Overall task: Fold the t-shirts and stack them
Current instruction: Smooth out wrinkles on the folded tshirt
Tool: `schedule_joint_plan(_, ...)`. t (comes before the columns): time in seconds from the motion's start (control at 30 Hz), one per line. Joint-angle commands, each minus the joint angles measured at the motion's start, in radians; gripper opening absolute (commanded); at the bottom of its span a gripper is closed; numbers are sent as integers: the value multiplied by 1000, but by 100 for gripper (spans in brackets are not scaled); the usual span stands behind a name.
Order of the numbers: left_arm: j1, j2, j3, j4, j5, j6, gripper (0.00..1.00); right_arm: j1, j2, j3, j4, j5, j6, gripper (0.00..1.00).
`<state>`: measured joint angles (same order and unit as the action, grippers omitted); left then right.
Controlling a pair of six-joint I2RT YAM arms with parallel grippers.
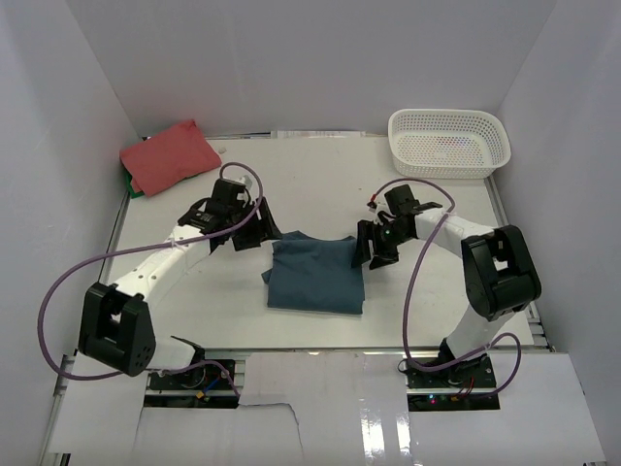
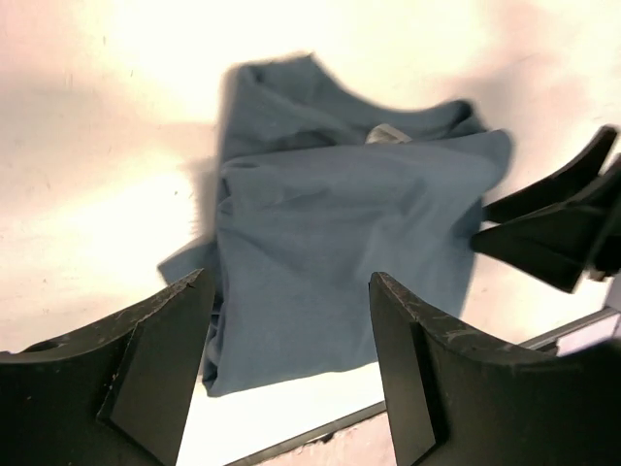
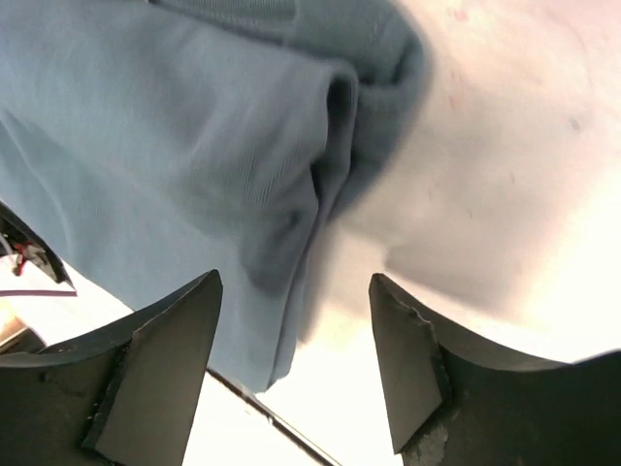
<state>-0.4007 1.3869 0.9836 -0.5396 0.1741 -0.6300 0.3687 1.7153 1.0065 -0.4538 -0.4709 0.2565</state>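
A dark teal-blue t-shirt (image 1: 315,275) lies folded in a rough rectangle at the middle of the table. In the left wrist view the teal t-shirt (image 2: 340,262) shows a small white neck label (image 2: 388,133). A coral-red t-shirt (image 1: 170,155) lies folded at the back left corner. My left gripper (image 1: 260,229) hovers at the teal shirt's far left corner, open with nothing between its fingers (image 2: 291,283). My right gripper (image 1: 371,249) stands at the shirt's far right corner, also open (image 3: 294,283), just above the rumpled edge of the teal t-shirt (image 3: 175,146).
A white lattice basket (image 1: 448,142) stands at the back right. A bit of green cloth (image 1: 132,187) pokes out under the red shirt. White walls close in the table on three sides. The table's front edge runs just below the teal shirt.
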Motion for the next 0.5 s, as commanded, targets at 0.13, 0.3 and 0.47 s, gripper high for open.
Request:
schedule_joint_plan(0.13, 3, -127, 47, 1, 120, 55, 75, 1, -153, 50, -135, 31, -36, 47)
schedule_joint_plan(0.3, 2, -190, -109, 164, 301, 32, 62, 16, -183, 49, -97, -158, 0, 21)
schedule_joint_plan(0.47, -16, -213, -287, 415, 456, -80, 16, 58, -145, 52, -4, -244, 29, 8)
